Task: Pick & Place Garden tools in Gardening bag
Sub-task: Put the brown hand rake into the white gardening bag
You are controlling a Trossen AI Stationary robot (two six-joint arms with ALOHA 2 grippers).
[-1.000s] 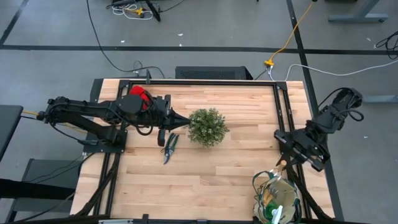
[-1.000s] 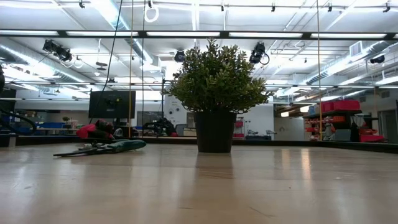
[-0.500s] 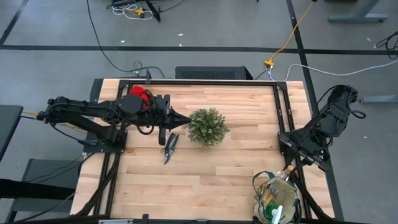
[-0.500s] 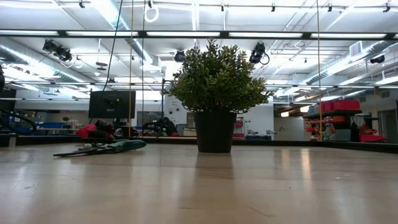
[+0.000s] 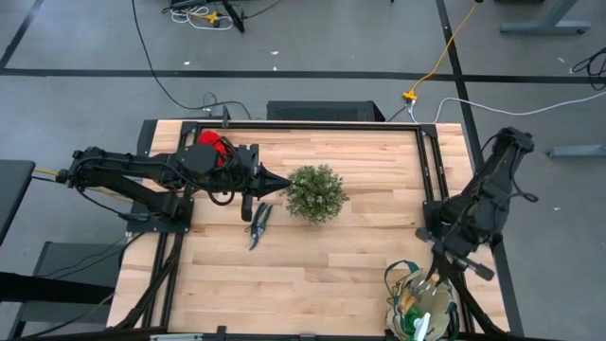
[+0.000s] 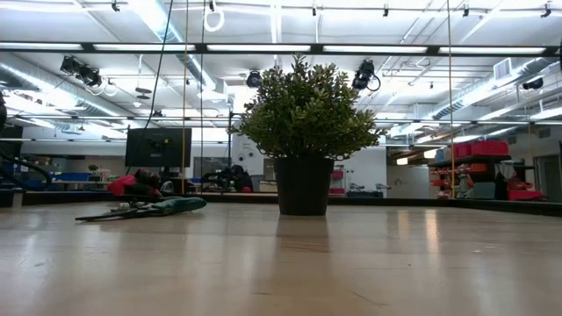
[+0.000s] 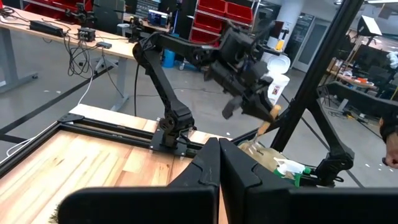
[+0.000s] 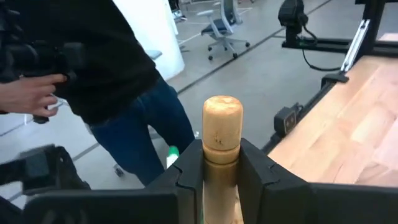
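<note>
Both arms viewed from above: the left held level, the right bent at the table's right edge.

The left arm is stretched from the table's left side toward the centre, and its left gripper [image 5: 278, 184] is seen with the fingers pressed together into a point, nothing being held. The right arm is folded over the right edge of the table, its wrist tipped downward; the right gripper [image 8: 221, 163] is clamped on either side of a wooden handle [image 8: 222, 129], which stands upright between the two fingers [image 8: 190, 167].
</note>
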